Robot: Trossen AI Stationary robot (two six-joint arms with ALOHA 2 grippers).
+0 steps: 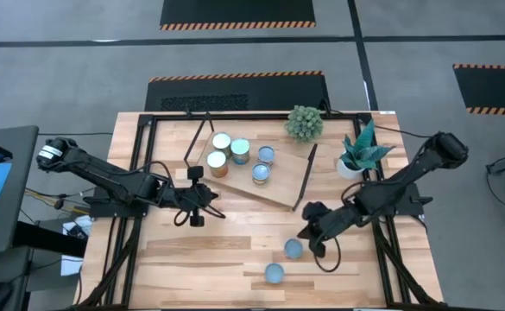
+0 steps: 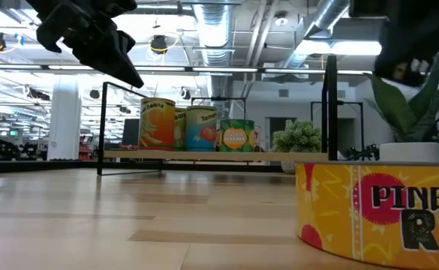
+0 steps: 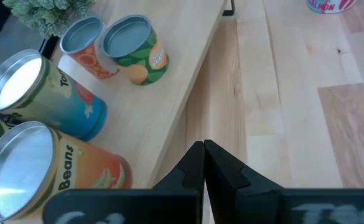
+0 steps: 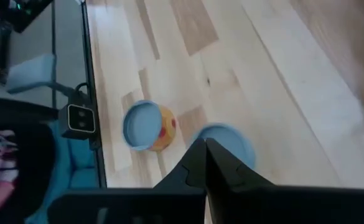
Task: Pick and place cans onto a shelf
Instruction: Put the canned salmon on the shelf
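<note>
Right gripper (image 1: pixel 312 235), fingers together and empty, hovers over two cans (image 1: pixel 293 249) on the table (image 1: pixel 235 250); left gripper (image 1: pixel 196 207), also closed, waits beside the shelf (image 1: pixel 274 190).

A yellow can (image 2: pixel 377 206) with a magenta burst and dark lettering is seen at four o'clock in the low view. On the light wood shelf (image 1: pixel 280 188) an orange can (image 2: pixel 157 124) (lettered black) and a green-labelled can (image 2: pixel 236 136) are shown.
</note>
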